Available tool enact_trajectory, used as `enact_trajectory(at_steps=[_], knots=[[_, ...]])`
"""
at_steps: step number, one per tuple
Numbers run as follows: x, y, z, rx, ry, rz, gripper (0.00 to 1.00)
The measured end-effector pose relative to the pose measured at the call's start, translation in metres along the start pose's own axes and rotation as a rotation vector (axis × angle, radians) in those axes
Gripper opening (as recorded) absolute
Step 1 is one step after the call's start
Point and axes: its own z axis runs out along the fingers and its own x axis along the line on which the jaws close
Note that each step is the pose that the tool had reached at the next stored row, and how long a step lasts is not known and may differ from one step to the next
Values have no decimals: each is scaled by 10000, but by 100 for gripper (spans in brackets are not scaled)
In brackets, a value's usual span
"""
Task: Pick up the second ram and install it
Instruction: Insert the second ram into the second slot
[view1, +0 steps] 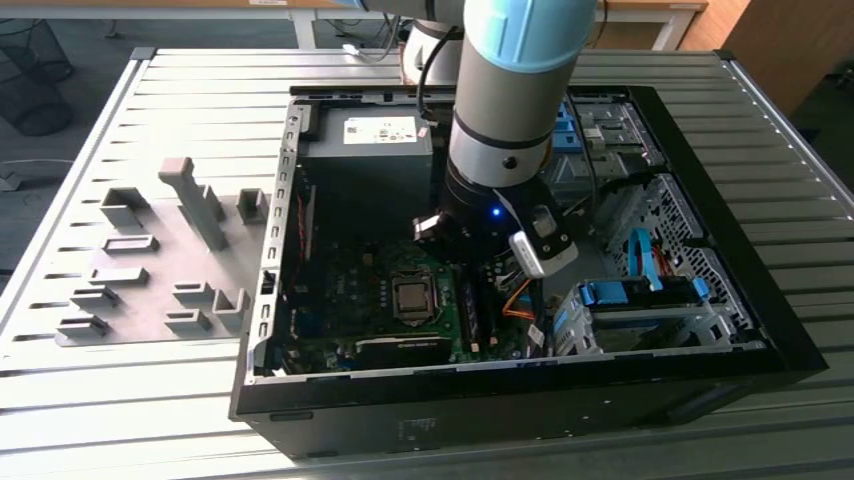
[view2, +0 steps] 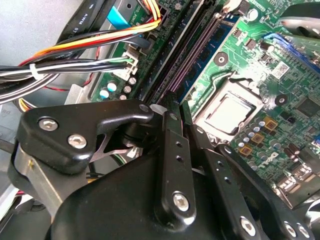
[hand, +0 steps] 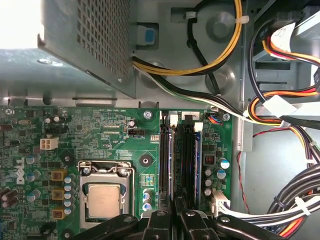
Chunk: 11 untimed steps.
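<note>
Inside the open black computer case (view1: 534, 410), which lay on its side on the slatted grey metal tabletop (view1: 160, 120), the silver-and-light-blue robot arm (view1: 514, 60) reached down over the green motherboard (hand: 110, 132).

The black gripper (hand: 173, 206) sat directly above the row of long black memory slots (hand: 186, 160). Its jaws were drawn close together, pinching the near end of the second ram (hand: 170, 160), a long, thin blue-green circuit-board stick seen edge-on. The stick stood upright in the slot nearest the square metal processor socket (hand: 102, 200). In the second wrist view the same stick (view2: 196, 52) ran as a thin line straight into the narrow gap at the gripper (view2: 182, 112). How deep it sat in the slot I could not tell.

Another blue-green memory stick (hand: 197, 160) stood in a slot further from the socket, with black slots between the two.

A bundle of yellow, orange, black and white cables (hand: 280, 107) curved past the board's edge, and a perforated grey metal power-supply box (hand: 85, 55) lay beyond the board.

On the tabletop, at the exterior view's left of the case, stood a set of grey plastic holder blocks (view1: 200, 205).
</note>
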Motion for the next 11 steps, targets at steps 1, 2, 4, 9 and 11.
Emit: enact_trajectory(at_steps=[1,2,4,9,11], knots=[[0,0,2,1,0,0,14],[0,0,4,-1,0,0,14],[0,0,12,-2,-1,0,14],[-1,-8,19,15,0,0,14],[0,-17,19,19,0,0,14]])
